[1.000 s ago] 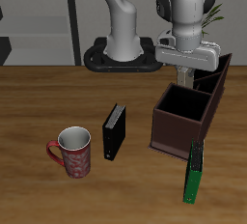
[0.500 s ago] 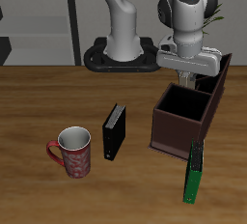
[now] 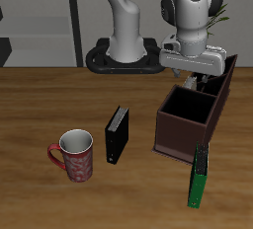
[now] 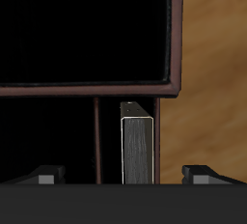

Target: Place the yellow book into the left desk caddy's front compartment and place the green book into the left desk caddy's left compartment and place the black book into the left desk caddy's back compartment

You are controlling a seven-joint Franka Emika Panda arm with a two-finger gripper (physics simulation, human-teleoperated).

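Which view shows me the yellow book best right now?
The wrist view: the yellow book stands upright in the left desk caddy, its edge plainly visible. In the exterior view, the gripper hangs above the caddy and only the book's top shows.

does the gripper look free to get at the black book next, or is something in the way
Probably yes. The black book stands upright on bare table, apart from the mug and the left desk caddy, with nothing above it. The gripper is over the caddy, fingers spread around the yellow book, so it must lift clear first.
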